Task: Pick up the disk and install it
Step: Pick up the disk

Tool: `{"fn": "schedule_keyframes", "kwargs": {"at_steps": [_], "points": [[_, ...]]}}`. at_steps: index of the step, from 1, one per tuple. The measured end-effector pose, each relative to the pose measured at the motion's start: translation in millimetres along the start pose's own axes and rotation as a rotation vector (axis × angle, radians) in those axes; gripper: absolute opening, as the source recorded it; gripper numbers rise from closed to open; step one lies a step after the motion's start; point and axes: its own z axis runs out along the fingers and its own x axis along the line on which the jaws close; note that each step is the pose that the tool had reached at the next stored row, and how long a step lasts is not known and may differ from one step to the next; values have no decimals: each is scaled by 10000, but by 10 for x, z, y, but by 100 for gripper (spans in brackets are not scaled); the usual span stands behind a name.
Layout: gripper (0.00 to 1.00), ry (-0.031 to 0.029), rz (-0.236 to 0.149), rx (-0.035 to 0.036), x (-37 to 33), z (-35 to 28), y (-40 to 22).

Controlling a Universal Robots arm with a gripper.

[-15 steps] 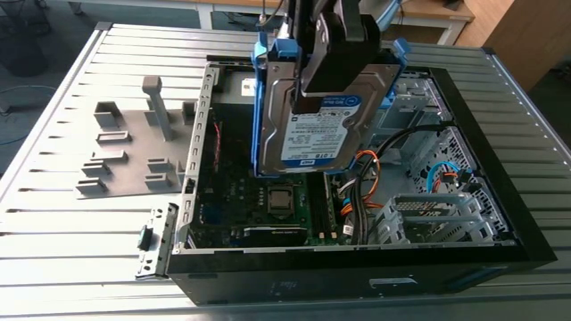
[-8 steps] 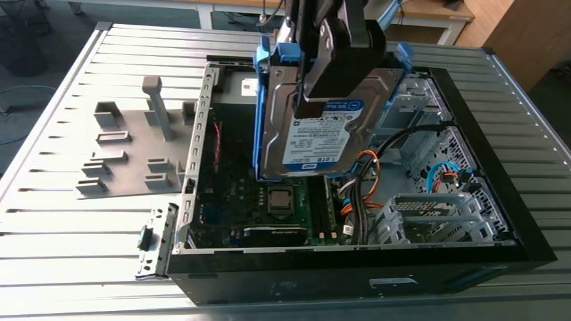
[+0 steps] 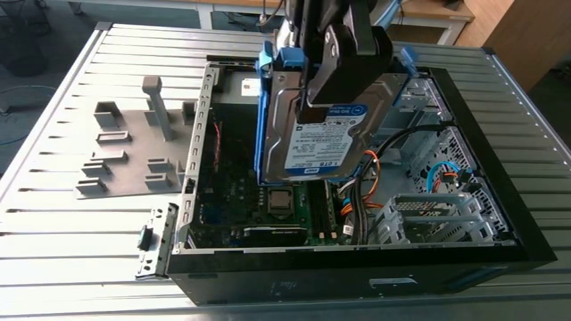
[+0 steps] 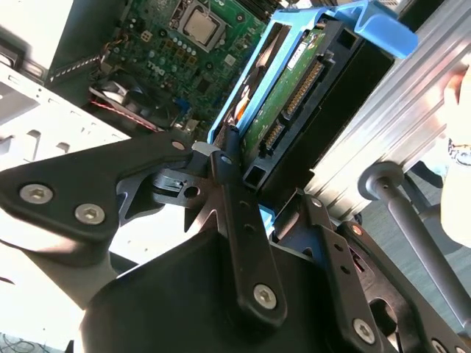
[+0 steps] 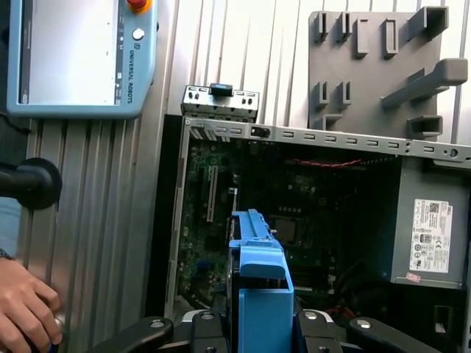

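Gripper (image 3: 344,93) clamps disk (image 3: 283,134) (label (image 3: 328,137) partly covered) over case (image 3: 357,281).

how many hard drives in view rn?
1. The disk, in its blue bracket, is clamped in the hand over the open computer case. More could sit hidden inside the silver cage.

Disks: one disk (image 3: 323,144), in a blue bracket
Grippers: one gripper (image 5: 261,323)
Computer cases: one computer case (image 3: 357,279), side open
Motherboards: one green motherboard (image 3: 234,190)
Processors: one processor (image 3: 280,198)
Power supplies: one grey power supply (image 5: 430,220)
Drive cages: one silver drive cage (image 3: 428,221)
Fixture plates: one grey fixture plate (image 3: 134,157)
Teach pendants: one teach pendant (image 5: 73,59)
Hands: one hand (image 5: 26,312)
Tables: one ribbed metal table (image 3: 80,234)
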Motion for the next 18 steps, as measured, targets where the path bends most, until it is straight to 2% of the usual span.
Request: {"fn": "schedule_keyframes", "kwargs": {"at_steps": [18], "points": [[37,-1,0,1,128,3,-31]]}}
